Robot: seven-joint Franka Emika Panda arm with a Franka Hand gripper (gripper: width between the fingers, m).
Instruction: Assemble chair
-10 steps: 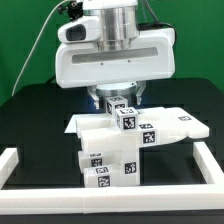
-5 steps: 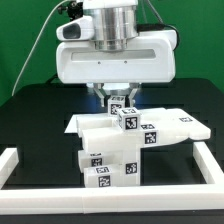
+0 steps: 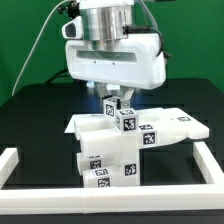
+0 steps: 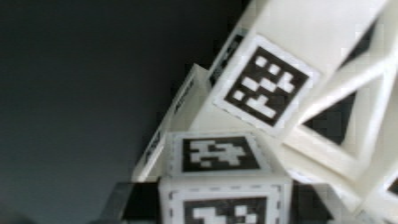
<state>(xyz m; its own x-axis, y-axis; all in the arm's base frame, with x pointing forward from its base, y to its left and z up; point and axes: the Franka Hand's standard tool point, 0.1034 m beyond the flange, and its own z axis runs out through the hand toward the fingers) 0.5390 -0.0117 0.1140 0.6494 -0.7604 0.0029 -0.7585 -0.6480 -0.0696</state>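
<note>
The chair (image 3: pixel 112 152) is a stack of white tagged blocks and slabs in the middle of the black table. A flat slab (image 3: pixel 176 125) of it reaches toward the exterior view's right. My gripper (image 3: pixel 116 99) hangs straight down over the top of the stack. Its jaws are closed on a small white tagged bar (image 3: pixel 120 107) that stands on top of the structure. In the wrist view the gripper (image 4: pixel 221 206) has that bar (image 4: pixel 217 156) pressed between its two dark fingers (image 4: pixel 146 200). White chair parts with a large tag (image 4: pixel 267 82) lie beyond it.
A white rail (image 3: pixel 18 160) edges the black table at the front and both sides. A green wall stands behind. The arm's large white body (image 3: pixel 115 55) and its cables hang over the back of the chair.
The arm's wrist has turned, so the wide white hand body now looks narrower and slanted. The gripper has stayed on the tagged bar at the top of the chair.
</note>
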